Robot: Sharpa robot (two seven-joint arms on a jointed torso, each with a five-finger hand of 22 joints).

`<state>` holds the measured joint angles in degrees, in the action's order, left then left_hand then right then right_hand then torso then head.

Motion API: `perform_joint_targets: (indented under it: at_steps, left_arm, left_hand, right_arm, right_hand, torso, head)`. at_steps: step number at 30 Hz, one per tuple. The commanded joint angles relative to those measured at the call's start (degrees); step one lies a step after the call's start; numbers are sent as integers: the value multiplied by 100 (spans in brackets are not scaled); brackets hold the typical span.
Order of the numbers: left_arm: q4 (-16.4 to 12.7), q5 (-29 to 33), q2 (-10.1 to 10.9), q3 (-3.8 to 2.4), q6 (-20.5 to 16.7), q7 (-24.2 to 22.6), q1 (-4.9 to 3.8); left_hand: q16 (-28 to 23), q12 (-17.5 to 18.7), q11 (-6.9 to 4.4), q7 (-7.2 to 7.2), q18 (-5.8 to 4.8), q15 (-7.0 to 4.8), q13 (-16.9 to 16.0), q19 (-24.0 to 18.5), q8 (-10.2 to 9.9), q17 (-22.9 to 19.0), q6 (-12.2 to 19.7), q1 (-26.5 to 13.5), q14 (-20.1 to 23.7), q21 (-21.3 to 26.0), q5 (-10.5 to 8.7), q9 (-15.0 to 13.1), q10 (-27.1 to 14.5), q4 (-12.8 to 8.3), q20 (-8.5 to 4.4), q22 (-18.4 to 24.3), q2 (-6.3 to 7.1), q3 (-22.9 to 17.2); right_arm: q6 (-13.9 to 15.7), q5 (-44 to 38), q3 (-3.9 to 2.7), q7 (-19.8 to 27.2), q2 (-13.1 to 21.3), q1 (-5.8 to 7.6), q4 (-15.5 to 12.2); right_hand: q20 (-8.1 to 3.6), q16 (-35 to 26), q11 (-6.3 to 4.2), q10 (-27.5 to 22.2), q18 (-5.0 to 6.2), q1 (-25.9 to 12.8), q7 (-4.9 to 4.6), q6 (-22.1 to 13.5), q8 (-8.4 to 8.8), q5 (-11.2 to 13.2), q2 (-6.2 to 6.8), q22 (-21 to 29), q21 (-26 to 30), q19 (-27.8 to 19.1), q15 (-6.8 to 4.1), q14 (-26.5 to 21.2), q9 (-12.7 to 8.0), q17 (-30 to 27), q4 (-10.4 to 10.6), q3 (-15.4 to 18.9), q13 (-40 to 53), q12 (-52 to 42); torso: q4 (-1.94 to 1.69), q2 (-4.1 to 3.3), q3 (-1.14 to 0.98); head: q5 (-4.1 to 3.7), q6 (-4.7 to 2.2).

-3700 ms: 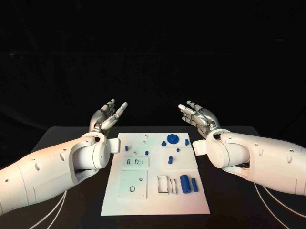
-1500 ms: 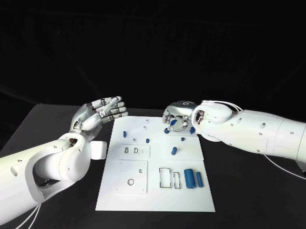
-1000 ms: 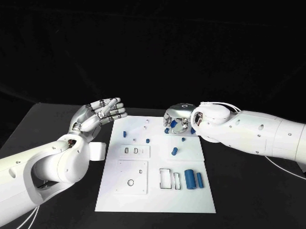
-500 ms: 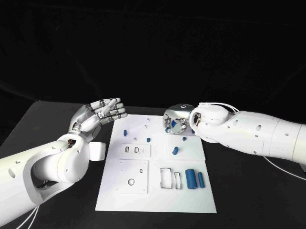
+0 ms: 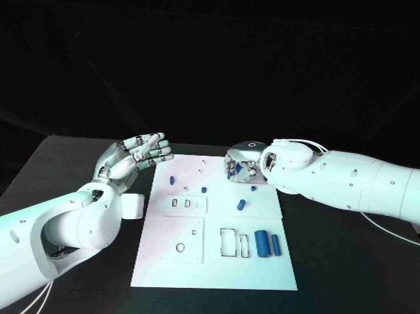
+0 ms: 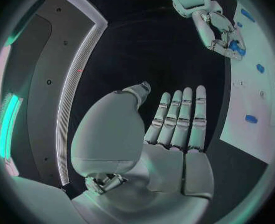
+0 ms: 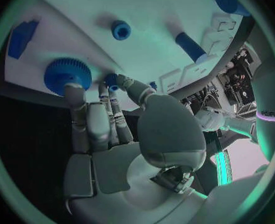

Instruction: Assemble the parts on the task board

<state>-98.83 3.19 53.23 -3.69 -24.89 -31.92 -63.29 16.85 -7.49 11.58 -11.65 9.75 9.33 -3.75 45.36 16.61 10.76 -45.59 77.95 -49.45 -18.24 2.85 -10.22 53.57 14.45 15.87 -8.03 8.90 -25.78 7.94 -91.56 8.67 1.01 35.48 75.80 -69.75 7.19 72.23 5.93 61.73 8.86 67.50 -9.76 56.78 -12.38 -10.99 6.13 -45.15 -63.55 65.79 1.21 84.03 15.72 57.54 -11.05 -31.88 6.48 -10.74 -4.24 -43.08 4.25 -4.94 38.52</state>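
Left hand (image 5: 133, 155) raised beside the task board (image 5: 216, 261), fingers spread, holding nothing. Right hand (image 5: 242, 165) down at the board's far edge, fingertips (image 7: 75, 90) touching the blue gear (image 7: 67, 73); thumb and fingers pinching the small blue part beside it. Suggest keeping an even pinch on the small part, then lifting straight

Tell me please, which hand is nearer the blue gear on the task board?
Right. The right hand has fingertips at the blue gear; the left hand hovers open off the task board's other side.

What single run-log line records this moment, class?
task: assemble parts | right hand: fingertips at blue gear, far end of task board | left hand: open, raised beside board
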Motion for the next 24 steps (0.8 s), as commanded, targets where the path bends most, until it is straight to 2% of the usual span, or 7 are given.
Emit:
perform_joint_targets:
  at_steps: [1,4,9,12,16,20,24]
  left_arm:
    - [-2,0,-1,-7,123,-6,-13]
    - [3,0,0,-7,126,-1,-13]
    - [14,0,-4,-7,134,5,-13]
    - [27,0,-1,-7,134,12,-13]
    - [39,-2,7,-7,131,18,-13]
    - [35,-5,7,-7,129,22,-13]
    - [26,-6,-4,-7,128,24,-13]
  left_hand:
    - [-19,25,26,-314,70,32,9,39,-21,4,-9,-17,25,-30,7,5,5,-2,-5,4,47,-40]
    - [-19,25,26,-314,70,32,9,39,-21,4,-9,-17,25,-30,7,5,5,-2,-5,4,47,-40]
    - [-19,25,26,-314,70,32,9,39,-21,4,-9,-17,25,-30,7,5,5,-2,-5,4,47,-40]
    - [-24,41,31,-320,70,34,8,40,-32,6,-4,-26,23,-30,7,9,-1,-2,-5,7,44,-43]
    - [-16,54,33,-323,73,31,8,51,-41,13,0,-30,2,-36,7,12,-5,-4,-7,7,43,-46]
    - [-16,54,33,-323,73,31,8,51,-41,13,0,-30,2,-36,7,12,-5,-4,-7,7,43,-46]
    - [-13,59,33,-324,74,30,8,56,-44,15,1,-33,-5,-39,7,14,-6,-5,-7,7,43,-47]
  right_arm:
    - [-10,-146,4,-58,12,-13,-45]
    - [177,-161,4,-47,20,-15,-91]
    - [722,-170,3,-88,38,-18,-180]
    - [995,-168,0,-140,35,-18,-213]
    - [1238,-153,-15,-222,4,-18,-225]
    - [1431,-96,-26,-261,-112,-16,-150]
    - [1567,-29,-32,-279,-264,-15,-33]
  right_hand:
    - [-18,35,-13,96,-53,33,14,65,-49,30,-64,-18,-27,29,-24,74,24,-15,42,-23,15,-54]
    - [-49,89,-44,192,-61,159,46,106,-92,238,-133,-106,-91,50,-61,64,78,-4,27,-130,27,-132]
    - [-105,170,-118,394,-89,380,86,191,-171,399,-252,-341,-263,128,-115,65,176,5,-38,-337,81,-292]
    - [-129,323,-158,491,-272,403,116,259,-235,415,-255,-1349,-888,684,-142,98,257,234,-42,-388,122,-382]
    - [-138,347,-171,512,-278,416,127,279,-258,415,-251,-1403,-929,705,-152,101,289,253,-50,-407,137,-407]
    - [-141,357,-169,501,-278,413,127,280,-264,420,-238,-1408,-936,702,-154,101,304,259,-53,-411,139,-407]
    - [-142,360,-167,495,-279,410,126,277,-265,425,-234,-1413,-940,702,-153,101,309,261,-53,-412,139,-405]
  torso:
    - [-2,-16,5]
    - [-7,-16,5]
    - [-24,-20,12]
    - [-21,-18,8]
    - [-21,-26,11]
    - [-24,-38,26]
    - [-44,-47,21]
  head:
    - [-5,0]
    - [-7,-12]
    - [-19,-32]
    - [-8,-55]
    - [-20,-79]
    - [-31,-97]
    - [-30,-103]
